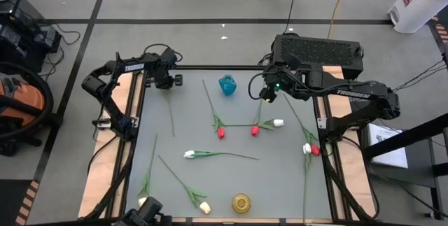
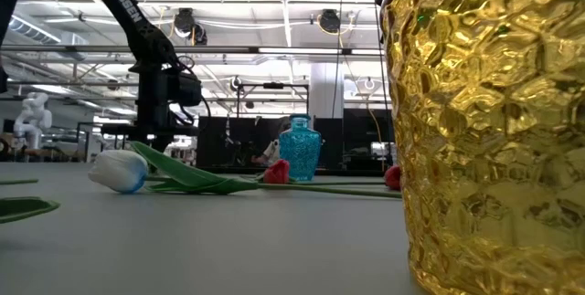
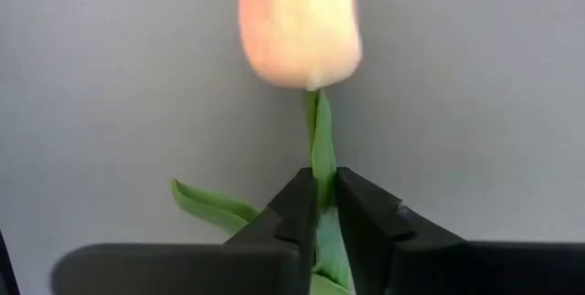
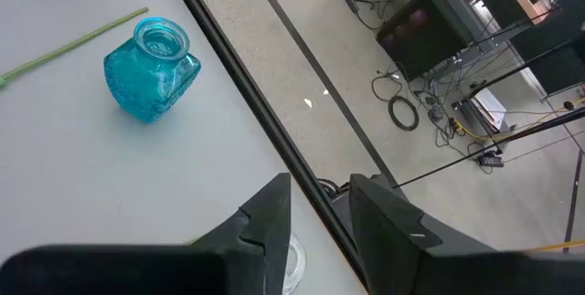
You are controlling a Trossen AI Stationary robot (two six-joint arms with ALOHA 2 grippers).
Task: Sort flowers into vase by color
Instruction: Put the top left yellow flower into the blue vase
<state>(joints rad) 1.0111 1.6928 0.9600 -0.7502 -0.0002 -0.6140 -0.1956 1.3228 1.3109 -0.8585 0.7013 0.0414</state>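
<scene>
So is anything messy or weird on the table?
Yes: the long-stemmed tulips lie flat, scattered over the grey table, none in the blue glass vase or the gold dimpled vase. The left gripper pinches one cream tulip's stem.

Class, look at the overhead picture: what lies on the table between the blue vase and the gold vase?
In the high view, between the blue vase and the gold vase lies a white tulip, its green stem running right across that stretch.
</scene>
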